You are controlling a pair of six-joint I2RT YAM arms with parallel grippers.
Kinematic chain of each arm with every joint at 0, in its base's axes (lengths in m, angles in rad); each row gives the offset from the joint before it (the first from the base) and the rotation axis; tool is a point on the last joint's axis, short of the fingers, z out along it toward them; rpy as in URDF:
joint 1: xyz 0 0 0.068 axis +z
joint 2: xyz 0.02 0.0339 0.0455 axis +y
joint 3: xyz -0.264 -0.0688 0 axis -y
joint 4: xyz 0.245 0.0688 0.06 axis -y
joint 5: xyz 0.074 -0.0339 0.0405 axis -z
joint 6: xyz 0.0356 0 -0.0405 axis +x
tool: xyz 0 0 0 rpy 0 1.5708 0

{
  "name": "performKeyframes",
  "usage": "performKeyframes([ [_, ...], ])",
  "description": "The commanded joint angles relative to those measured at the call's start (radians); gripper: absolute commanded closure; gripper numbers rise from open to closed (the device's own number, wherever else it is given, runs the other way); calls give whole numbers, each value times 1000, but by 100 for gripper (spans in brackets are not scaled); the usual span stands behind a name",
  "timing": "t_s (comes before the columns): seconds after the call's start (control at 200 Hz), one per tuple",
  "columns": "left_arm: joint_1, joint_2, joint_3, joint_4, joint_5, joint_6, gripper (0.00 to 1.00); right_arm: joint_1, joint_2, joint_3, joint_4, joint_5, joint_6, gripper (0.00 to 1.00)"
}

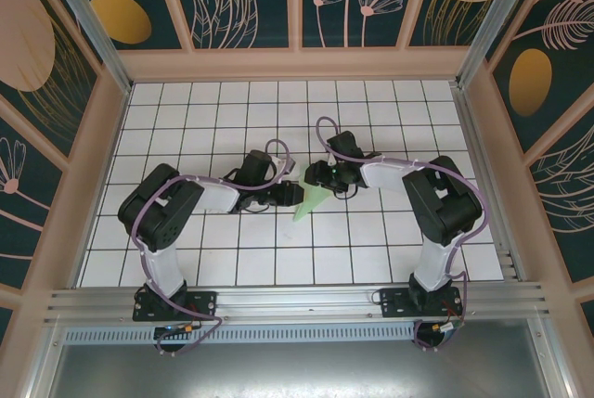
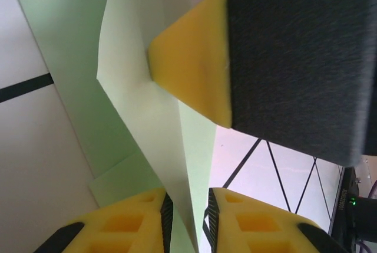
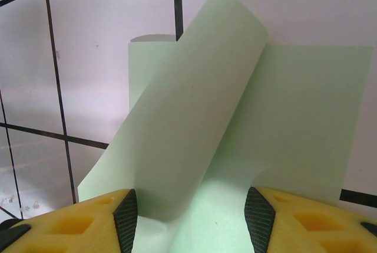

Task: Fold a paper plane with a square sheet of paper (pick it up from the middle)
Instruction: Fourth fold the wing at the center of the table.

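The left claw [image 2: 187, 222] is narrow, its 2 yellow fingers slightly apart around a raised crease of the pale mint-green sheet of paper [image 2: 70, 52], which spreads away from them onto the white gridded bench [image 1: 232, 259]. The right claw [image 3: 191, 217] stands wide with the sheet lying between its fingers, 1 flap curling up ahead of it. 1 of its fingertips [image 2: 188, 70] touches the fold just beyond the left claw, near the bench's middle.
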Motion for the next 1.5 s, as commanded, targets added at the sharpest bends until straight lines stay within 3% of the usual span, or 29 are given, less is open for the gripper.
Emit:
performKeyframes([
  [0.0,11,-47,-20,-19,-5,15,75,9,54,-15,-107,51,16,44],
  [0.26,30,-126,-50,-72,-123,32,79,14,63,-9,-131,75,26,44],
  [0.375,29,-159,-62,-30,-76,8,79,19,71,-5,-140,81,28,44],
  [0.6,22,-77,-58,31,6,-60,68,24,75,2,-147,86,33,44],
  [0.816,3,-18,-34,19,8,-95,66,27,78,4,-148,87,35,44],
  [1.051,-7,18,-4,51,50,-103,74,29,79,2,-148,86,38,44],
  [1.326,-8,65,30,47,54,-87,75,31,79,0,-147,85,37,45],
  [1.496,-8,68,35,45,56,-61,82,30,80,1,-149,83,36,45],
])
